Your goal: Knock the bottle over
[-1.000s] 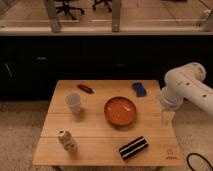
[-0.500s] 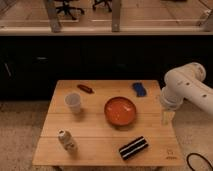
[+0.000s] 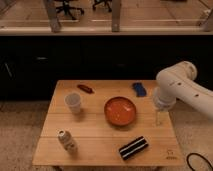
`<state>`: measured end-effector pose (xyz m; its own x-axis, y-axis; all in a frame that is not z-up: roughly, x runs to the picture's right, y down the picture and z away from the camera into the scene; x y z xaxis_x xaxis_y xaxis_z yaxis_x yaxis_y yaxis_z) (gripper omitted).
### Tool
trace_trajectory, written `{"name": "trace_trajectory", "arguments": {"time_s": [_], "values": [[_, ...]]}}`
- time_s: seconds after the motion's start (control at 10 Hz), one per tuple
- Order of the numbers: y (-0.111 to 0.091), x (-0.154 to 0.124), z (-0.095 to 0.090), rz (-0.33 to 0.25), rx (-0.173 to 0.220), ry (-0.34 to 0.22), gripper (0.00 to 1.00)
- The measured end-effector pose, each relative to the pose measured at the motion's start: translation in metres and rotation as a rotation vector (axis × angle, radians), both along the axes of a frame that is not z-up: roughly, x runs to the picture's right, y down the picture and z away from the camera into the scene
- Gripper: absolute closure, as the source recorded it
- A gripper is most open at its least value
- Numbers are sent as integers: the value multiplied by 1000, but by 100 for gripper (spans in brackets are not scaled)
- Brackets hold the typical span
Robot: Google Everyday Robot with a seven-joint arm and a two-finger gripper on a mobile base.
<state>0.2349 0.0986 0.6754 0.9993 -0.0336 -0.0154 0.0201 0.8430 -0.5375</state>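
Note:
The bottle (image 3: 66, 141) is small and pale grey-beige with a round whitish top. It stands near the front left corner of the wooden table (image 3: 100, 132). My white arm (image 3: 180, 90) reaches in from the right. Its gripper (image 3: 160, 118) points down over the table's right edge, open, with nothing in it. The gripper is far to the right of the bottle, with the bowl between them.
A white paper cup (image 3: 73, 102) stands behind the bottle at the left. An orange bowl (image 3: 120, 111) sits mid-table. A black striped packet (image 3: 133, 147) lies at the front, a blue object (image 3: 139, 89) and a small brown-red one (image 3: 85, 88) at the back.

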Motion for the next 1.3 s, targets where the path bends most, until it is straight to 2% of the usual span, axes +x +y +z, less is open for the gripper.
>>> {"name": "trace_trajectory", "arguments": {"time_s": [0.4,0.7,1.1,1.3], "values": [[2,-28,-8,-62,-13,-25,20],[2,-73,-11,-118,-15,-64,20],[4,-101,-16,-188,-8,-101,20],[6,-125,-17,-215,-11,-125,26]]}}
